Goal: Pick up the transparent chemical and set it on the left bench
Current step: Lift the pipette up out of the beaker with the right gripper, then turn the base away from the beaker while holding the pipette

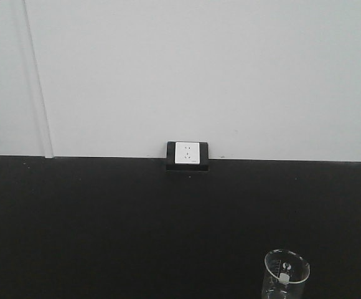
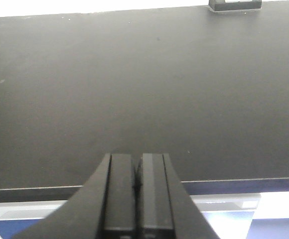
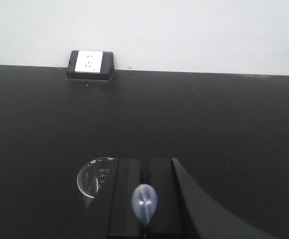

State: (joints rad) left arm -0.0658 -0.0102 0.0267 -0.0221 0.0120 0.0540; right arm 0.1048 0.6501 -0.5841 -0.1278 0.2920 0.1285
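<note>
**Markings:** You will find white printed graduations on the transparent chemical [image 1: 285, 274], but they are too small to read in either view. The wall socket [image 1: 187, 153] has a plain white face in a black housing, with no legible lettering.

**Containers:** The beaker stands upright on the black countertop [image 1: 106, 224], well forward of the socket and toward the right of the front view. A small whitish patch is printed on its glass.

**End effectors:** Your right gripper [image 3: 143, 167] has its fingers pressed together with nothing clamped. The beaker stands just beside one finger and is partly hidden behind it. A pale blue-white oval [image 3: 144, 203] lies over the finger seam; it may be a reflection, but I cannot tell. Your left gripper [image 2: 137, 162] is likewise fully closed and empty, above the countertop near its front edge.
</note>
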